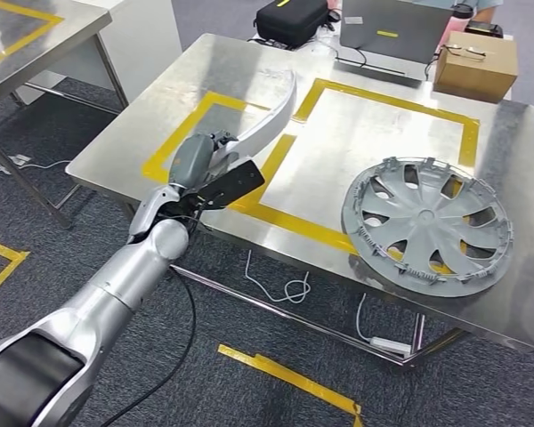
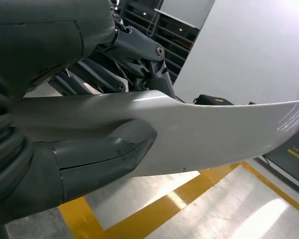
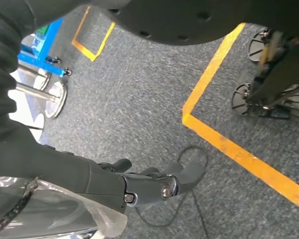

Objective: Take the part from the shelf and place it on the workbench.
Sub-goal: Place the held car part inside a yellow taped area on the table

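Our left arm (image 1: pixel 117 285) reaches diagonally from the lower left of the head view towards the frame's middle, its left hand (image 1: pixel 214 173) gripping the silver part (image 1: pixel 271 111), thumb (image 2: pixel 102 154) pressed along it. Our right hand (image 3: pixel 159 184) hangs low in its wrist view, fingers loosely apart, holding nothing.

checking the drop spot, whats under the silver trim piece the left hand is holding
Under the silver trim piece lies steel workbench with yellow tape. The left hand grips one end, covering the bench beneath.

No text, label or number is readable; a yellow tag on the far laptop (image 1: pixel 387 34) is illegible.
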### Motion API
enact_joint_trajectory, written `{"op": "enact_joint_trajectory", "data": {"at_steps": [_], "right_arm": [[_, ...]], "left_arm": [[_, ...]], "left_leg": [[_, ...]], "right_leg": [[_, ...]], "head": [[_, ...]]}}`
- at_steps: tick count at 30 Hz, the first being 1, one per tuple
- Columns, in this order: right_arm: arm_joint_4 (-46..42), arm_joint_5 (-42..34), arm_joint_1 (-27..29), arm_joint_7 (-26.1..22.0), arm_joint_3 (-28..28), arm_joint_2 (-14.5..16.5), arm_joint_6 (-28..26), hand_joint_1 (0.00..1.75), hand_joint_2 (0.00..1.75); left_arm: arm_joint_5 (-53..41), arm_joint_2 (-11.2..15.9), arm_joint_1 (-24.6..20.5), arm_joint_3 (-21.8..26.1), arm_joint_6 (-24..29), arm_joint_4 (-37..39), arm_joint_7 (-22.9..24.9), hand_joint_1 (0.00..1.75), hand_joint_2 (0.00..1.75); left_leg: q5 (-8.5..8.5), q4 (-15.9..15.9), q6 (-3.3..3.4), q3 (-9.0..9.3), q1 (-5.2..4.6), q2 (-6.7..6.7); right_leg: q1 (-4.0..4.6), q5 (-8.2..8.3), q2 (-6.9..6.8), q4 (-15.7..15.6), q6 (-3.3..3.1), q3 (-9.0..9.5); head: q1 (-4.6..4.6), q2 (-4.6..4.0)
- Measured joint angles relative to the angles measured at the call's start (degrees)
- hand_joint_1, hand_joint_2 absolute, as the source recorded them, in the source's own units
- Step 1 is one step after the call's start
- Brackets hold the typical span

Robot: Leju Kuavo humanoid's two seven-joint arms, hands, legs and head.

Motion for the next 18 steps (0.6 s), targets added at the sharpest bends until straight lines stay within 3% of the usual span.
{"op": "enact_joint_trajectory", "data": {"at_steps": [1, 5, 7, 9, 10, 11, 12, 14, 15, 16, 18], "right_arm": [[0.0, 0.0, 0.0, 0.0, 0.0, 0.0, 0.0, 0.00, 1.75], [0.0, 0.0, 0.1, 0.0, -0.1, 0.1, 0.0, 0.00, 1.75], [0.0, 0.1, 0.1, 0.0, -0.2, 0.1, 0.0, 0.00, 1.75], [0.0, 0.1, 0.0, 0.0, -0.2, 0.1, 0.0, 0.00, 1.75], [0.0, 0.1, 0.0, 0.0, -0.2, 0.1, 0.0, 0.00, 1.75], [0.0, 0.1, 0.0, 0.0, -0.2, 0.1, 0.0, 0.00, 1.75], [0.0, 0.1, 0.0, 0.0, -0.2, 0.1, 0.0, 0.00, 1.75], [0.0, 0.1, 0.1, 0.0, -0.2, 0.1, 0.0, 0.00, 1.75], [0.0, 0.1, 0.0, 0.0, -0.2, 0.1, 0.1, 0.00, 1.75], [0.0, 0.1, 0.0, 0.0, -0.2, 0.1, 0.1, 0.00, 1.75], [0.0, 0.1, 0.0, 0.0, -0.3, 0.1, 0.1, 0.00, 1.75]], "left_arm": [[0.0, 0.0, -0.4, 0.1, -0.1, 0.6, 0.0, 1.75, 1.75], [-0.1, -0.1, -1.1, 0.3, -0.1, 2.1, 0.0, 1.75, 1.75], [-0.1, 0.0, -1.4, 0.4, -0.1, 2.6, 0.0, 1.75, 1.75], [-0.1, 0.0, -1.5, 0.4, -0.1, 3.1, 0.0, 1.75, 1.75], [-0.1, 0.0, -1.5, 0.4, -0.1, 3.4, 0.0, 1.75, 1.75], [-0.1, 0.0, -1.5, 0.4, -0.1, 3.6, 0.0, 1.75, 1.75], [-0.1, 0.0, -1.5, 0.4, -0.1, 3.8, 0.0, 1.75, 1.75], [-0.1, 0.0, -1.7, 0.4, -0.1, 4.0, 0.0, 1.75, 1.75], [-0.1, 0.0, -1.8, 0.4, -0.1, 4.0, 0.0, 1.75, 1.75], [-0.1, 0.0, -1.9, 0.4, -0.1, 4.1, 0.0, 1.75, 1.75], [-0.1, 0.0, -1.9, 0.4, -0.1, 4.3, 0.0, 1.75, 1.75]], "left_leg": [[-0.02, 0.2, -0.21, -0.13, -0.12, -0.02], [-0.76, 1.1, -1.05, -0.55, -0.07, 0.03], [-3.41, 5.6, -1.78, -2.46, 0.20, 0.09], [-6.57, 12.9, -2.28, -5.78, 0.59, 0.12], [-7.20, 15.5, -2.41, -6.99, 0.76, 0.12], [-6.70, 16.0, -2.44, -7.27, 0.88, 0.12], [-5.17, 14.3, -2.38, -6.53, 0.96, 0.12], [-1.24, 7.0, -2.10, -3.18, 0.97, 0.12], [-0.14, 3.7, -1.92, -1.69, 0.88, 0.10], [0.21, 1.7, -1.75, -0.84, 0.77, 0.09], [-0.19, 0.7, -1.36, -0.60, 0.55, 0.03]], "right_leg": [[0.04, 0.10, 0.02, -1.3, -0.22, 0.73], [-0.08, 0.13, 0.15, -1.8, -1.40, 1.13], [-0.29, 0.17, 0.07, -1.9, -1.94, 1.29], [-0.32, 0.09, 0.04, -1.9, -2.18, 1.36], [-0.32, 0.07, 0.05, -1.9, -2.19, 1.40], [-0.34, 0.03, 0.06, -1.9, -2.19, 1.46], [-0.35, -0.03, 0.07, -1.9, -2.14, 1.56], [-0.38, -0.19, 0.09, -1.9, -1.91, 1.74], [-0.32, -0.26, 0.10, -1.8, -1.67, 1.71], [-0.26, -0.26, 0.10, -1.8, -1.37, 1.59], [-0.19, -0.17, 0.04, -1.9, -0.69, 1.38]], "head": [[-0.03, 0.00], [-0.13, 0.00], [-0.30, 0.00], [-0.38, 0.00], [-0.38, 0.00], [-0.39, 0.00], [-0.39, 0.00], [-0.37, 0.00], [-0.36, 0.00], [-0.33, 0.00], [-0.32, 0.00]]}}
